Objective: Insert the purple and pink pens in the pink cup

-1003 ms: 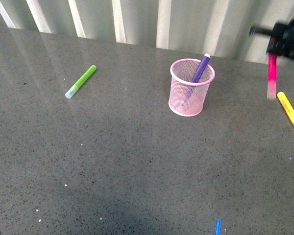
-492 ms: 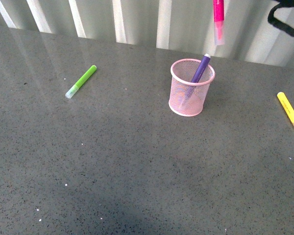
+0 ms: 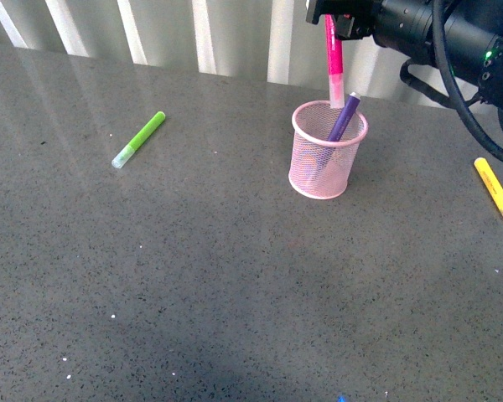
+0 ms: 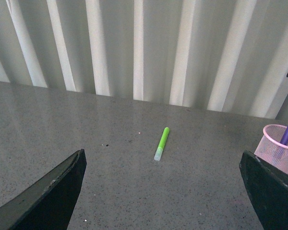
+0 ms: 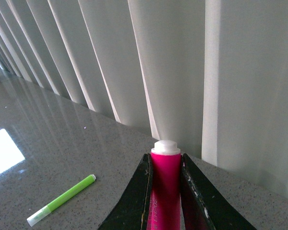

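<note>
The pink cup (image 3: 322, 164) stands upright on the grey table, right of centre. The purple pen (image 3: 344, 118) leans inside it, top end above the rim. My right gripper (image 3: 335, 18) is shut on the pink pen (image 3: 334, 52), which hangs upright, pale cap down, with the cap end about level with the cup's rim over its mouth. In the right wrist view the pink pen (image 5: 165, 184) is clamped between both fingers of the right gripper (image 5: 165, 162). My left gripper (image 4: 165, 191) is open and holds nothing. From it, the pink cup (image 4: 274, 152) stands far off to one side.
A lime-green marker (image 3: 138, 139) lies on the table to the left, also in view as the green marker (image 4: 161, 143) and the green marker (image 5: 62, 200). A yellow marker (image 3: 496, 193) lies near the right edge. A ribbed white wall (image 3: 235, 38) runs behind the table.
My right gripper has carried the pink pen leftward from the right side, then down, until it hangs over the cup's mouth. The purple pen, cup and loose markers have not moved.
</note>
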Motion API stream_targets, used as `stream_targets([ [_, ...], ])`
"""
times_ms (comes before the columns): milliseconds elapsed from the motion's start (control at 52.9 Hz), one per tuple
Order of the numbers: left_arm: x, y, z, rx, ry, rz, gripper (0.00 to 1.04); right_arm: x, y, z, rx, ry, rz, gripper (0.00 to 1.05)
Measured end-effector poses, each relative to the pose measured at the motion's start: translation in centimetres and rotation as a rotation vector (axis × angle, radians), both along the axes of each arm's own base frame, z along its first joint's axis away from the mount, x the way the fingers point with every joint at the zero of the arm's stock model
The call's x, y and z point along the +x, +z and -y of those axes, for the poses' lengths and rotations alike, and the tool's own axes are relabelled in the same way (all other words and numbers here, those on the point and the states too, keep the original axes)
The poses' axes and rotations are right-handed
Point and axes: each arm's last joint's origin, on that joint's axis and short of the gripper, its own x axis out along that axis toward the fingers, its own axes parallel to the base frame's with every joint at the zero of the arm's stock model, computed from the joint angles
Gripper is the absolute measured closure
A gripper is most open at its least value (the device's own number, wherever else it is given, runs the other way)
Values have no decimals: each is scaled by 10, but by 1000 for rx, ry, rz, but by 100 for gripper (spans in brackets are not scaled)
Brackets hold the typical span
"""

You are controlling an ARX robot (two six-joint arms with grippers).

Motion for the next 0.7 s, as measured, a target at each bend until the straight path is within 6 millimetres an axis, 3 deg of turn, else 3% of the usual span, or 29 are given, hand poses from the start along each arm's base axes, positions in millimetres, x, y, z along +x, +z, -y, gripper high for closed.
stream_targets([
  [227, 0, 0, 0, 0, 0, 0, 7, 2, -16, 0, 22, 3, -25, 93],
  [700, 0, 0, 0, 0, 0, 0, 7, 2, -27, 6, 47, -8, -30, 91],
])
